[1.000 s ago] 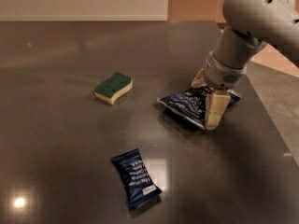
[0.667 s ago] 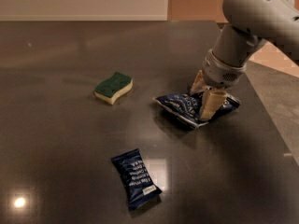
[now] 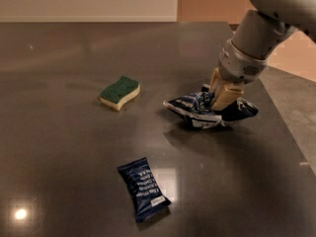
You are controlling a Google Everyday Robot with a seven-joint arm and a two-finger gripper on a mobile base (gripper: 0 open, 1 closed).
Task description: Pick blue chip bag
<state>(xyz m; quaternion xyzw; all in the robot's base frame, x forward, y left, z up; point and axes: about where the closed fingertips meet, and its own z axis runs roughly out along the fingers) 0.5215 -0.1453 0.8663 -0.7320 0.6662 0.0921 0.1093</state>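
The blue chip bag (image 3: 195,109) is crinkled, glossy, with white lettering, and sits on the dark table right of centre. My gripper (image 3: 220,95) comes down from the upper right on a grey arm, and its tan fingers (image 3: 226,97) pinch the bag's middle, bunching it up. The bag's left end juts out toward the sponge and its right end (image 3: 242,109) shows past the fingers. The bag looks slightly raised off the table, though its underside still seems close to the surface.
A green-and-yellow sponge (image 3: 119,92) lies left of the bag. A smaller dark navy packet with a white label (image 3: 143,188) lies near the front. The table's right edge (image 3: 291,132) runs diagonally close to the right of the bag.
The fingers have closed in on the bag and crumpled it. The bag has shifted a little and bunched upward between them.
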